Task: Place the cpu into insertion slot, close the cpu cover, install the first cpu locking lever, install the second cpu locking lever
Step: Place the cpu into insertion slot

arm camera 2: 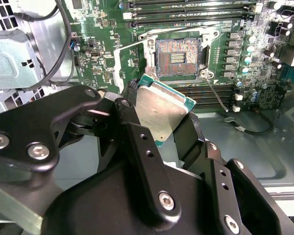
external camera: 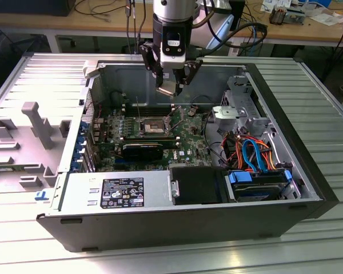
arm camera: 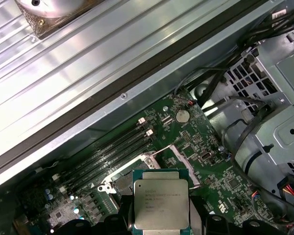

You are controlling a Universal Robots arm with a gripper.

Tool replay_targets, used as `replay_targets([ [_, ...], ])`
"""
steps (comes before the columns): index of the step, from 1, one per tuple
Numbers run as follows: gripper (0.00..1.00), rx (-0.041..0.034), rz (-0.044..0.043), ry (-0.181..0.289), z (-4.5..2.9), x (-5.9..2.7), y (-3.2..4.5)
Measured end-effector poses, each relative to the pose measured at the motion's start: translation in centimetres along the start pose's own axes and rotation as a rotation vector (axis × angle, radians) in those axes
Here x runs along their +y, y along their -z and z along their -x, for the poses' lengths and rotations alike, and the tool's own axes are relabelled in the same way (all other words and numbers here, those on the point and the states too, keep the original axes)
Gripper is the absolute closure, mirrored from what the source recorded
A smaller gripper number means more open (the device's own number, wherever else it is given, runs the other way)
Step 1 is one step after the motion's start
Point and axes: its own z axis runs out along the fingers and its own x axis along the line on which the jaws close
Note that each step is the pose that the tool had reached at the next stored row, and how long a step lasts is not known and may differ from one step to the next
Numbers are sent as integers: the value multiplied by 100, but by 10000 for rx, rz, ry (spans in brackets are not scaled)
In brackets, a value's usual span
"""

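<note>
The matte black gripper is clamped on the cpu, a flat square chip with a brushed silver-grey lid and a green edge. It is held tilted above the insertion slot, a dark pin field in a silver rim.

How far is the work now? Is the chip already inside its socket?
Done: the small square silver-topped cpu is picked up. In hand: the gripper clamps it between black fingers above the open dark computer case. Left: the square dark-centred insertion slot lies bare, so seating, closing and both locking steps remain.
</note>
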Motion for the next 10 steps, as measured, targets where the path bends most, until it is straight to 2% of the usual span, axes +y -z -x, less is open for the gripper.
replay_targets([
  [10, 46, -5, 0, -94, 0, 0, -5],
])
